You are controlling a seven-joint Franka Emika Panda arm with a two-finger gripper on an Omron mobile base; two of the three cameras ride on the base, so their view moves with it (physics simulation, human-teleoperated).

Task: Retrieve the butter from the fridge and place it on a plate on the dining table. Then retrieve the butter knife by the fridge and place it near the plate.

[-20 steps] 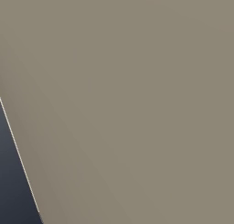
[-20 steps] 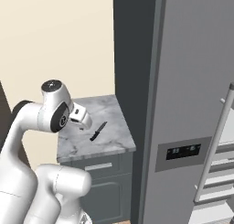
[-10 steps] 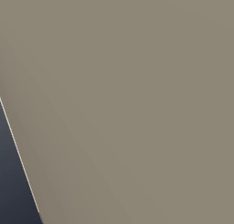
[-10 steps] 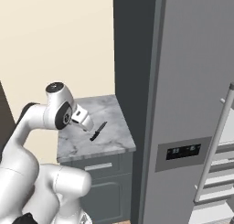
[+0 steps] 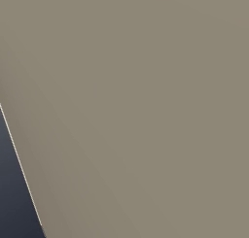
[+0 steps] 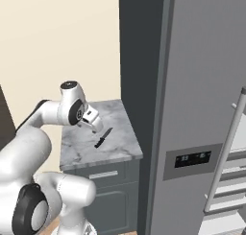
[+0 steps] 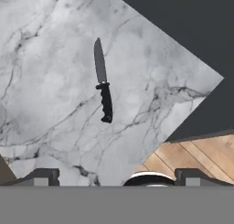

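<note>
The butter knife (image 7: pixel 103 88) lies flat on the marble top of a small drawer cabinet (image 6: pixel 79 150), all dark, blade pointing to the top of the hand view. In the right base view the knife (image 6: pixel 103 138) sits near the top's middle. My gripper (image 6: pixel 94 126) hovers just above and left of it. In the hand view the gripper (image 7: pixel 117 178) is open, its fingertips (image 7: pixel 43 177) far apart with nothing between them. The grey fridge (image 6: pixel 202 85) stands right of the cabinet. Butter, plate and dining table are out of view.
The fridge's dark dispenser panel (image 6: pixel 193 159) and a long bar handle (image 6: pixel 226 152) face me, with pale shelves at the far right edge. A dark tall panel (image 6: pixel 139 61) sits between cabinet and fridge. A plain grey-brown surface (image 5: pixel 146 110) stands close in the left base view. Wooden floor (image 7: pixel 192 154) lies beyond the cabinet corner.
The arm has swung right and forward over the cabinet top, bringing the hand closer to the knife. The knife has not moved.
</note>
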